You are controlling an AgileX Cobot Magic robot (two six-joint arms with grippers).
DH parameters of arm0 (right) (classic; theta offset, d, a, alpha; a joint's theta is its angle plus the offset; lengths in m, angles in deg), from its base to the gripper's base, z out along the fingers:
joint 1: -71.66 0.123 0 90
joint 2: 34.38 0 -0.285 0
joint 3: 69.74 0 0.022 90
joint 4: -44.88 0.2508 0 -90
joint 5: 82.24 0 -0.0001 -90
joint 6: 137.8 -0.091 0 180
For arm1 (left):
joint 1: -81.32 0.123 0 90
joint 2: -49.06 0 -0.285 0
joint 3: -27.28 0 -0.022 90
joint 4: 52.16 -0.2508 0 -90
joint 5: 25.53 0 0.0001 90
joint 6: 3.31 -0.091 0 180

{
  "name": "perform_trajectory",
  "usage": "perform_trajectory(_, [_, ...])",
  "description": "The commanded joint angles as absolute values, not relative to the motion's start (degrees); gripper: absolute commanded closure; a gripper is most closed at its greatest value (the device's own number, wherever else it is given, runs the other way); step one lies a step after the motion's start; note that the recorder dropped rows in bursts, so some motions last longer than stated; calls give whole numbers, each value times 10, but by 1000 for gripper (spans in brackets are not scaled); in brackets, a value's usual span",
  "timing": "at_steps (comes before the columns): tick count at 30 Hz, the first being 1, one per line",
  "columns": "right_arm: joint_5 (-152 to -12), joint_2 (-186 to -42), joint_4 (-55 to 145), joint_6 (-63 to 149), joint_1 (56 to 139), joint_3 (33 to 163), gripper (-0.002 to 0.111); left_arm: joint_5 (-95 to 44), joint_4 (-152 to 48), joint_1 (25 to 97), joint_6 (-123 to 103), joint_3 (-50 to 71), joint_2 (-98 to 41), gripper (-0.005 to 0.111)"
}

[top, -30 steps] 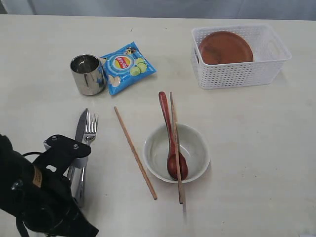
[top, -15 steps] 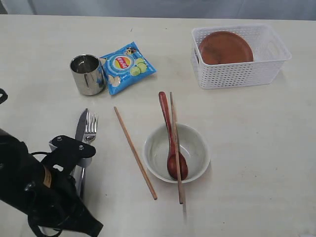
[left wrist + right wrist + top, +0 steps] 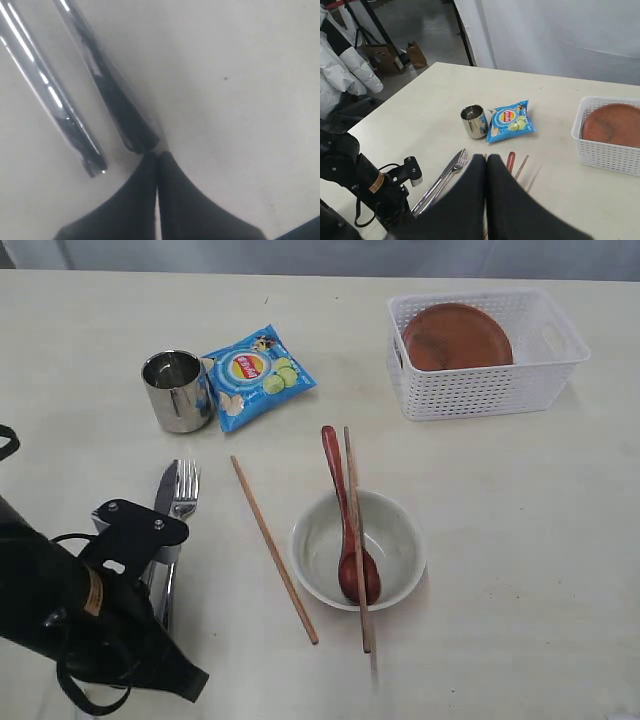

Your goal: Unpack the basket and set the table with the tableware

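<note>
1. Left gripper (image 3: 157,156): jaws fully closed, empty, tips just beside the end of 1 steel handle (image 3: 131,131).
2. Knife (image 3: 165,490) and fork (image 3: 183,492): side by side on table (image 3: 520,540), long axes near-to-far, tips toward cup (image 3: 177,390).
3. Right gripper (image 3: 486,162): closed, empty.
4. Plate (image 3: 455,335): inside basket (image 3: 480,390), far right.

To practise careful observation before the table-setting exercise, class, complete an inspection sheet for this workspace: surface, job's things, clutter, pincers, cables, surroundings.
Surface: pale table, no spills seen.
Job's things: plate in basket; cup, knife, fork, one chopstick on table; spoon in bowl, second chopstick across it.
Clutter: chip bag beside cup.
Pincers: left pincer shut, empty, beside knife and fork; right pincer shut, empty.
Cables: black loop on left arm.
Surroundings: white backdrop, cardboard box.
</note>
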State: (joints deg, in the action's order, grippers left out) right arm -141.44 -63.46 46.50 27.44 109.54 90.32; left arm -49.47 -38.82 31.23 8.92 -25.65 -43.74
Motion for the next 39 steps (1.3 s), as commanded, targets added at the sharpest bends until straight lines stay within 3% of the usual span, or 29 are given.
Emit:
perform_trajectory(1, [-1417, -633, 463, 275, 1093, 901, 109, -492, -379, 308, 91, -262, -407, 107])
perform_trajectory(12, [-1385, -759, 589, 406, 1093, 888, 108, -481, -376, 308, 118, -254, -157, 107])
perform_trajectory(17, [-1383, -870, 591, 431, 1093, 888, 108, -491, -484, 308, 224, -254, -56, 107])
perform_trajectory(19, [-1382, -909, 598, 457, 1093, 889, 100, -505, -550, 308, 278, -254, -18, 107])
perform_trajectory(24, [-1391, -1031, 610, 481, 1093, 930, 66, -562, -700, 308, 382, -254, 46, 107])
perform_trajectory(31, [-1391, -1206, 613, 461, 1147, 1040, 66, -681, -808, 308, 430, -254, 66, 107])
perform_trajectory(39, [-1396, -1408, 484, 359, 1267, 1178, 67, -643, -830, 308, 434, -238, 68, 107])
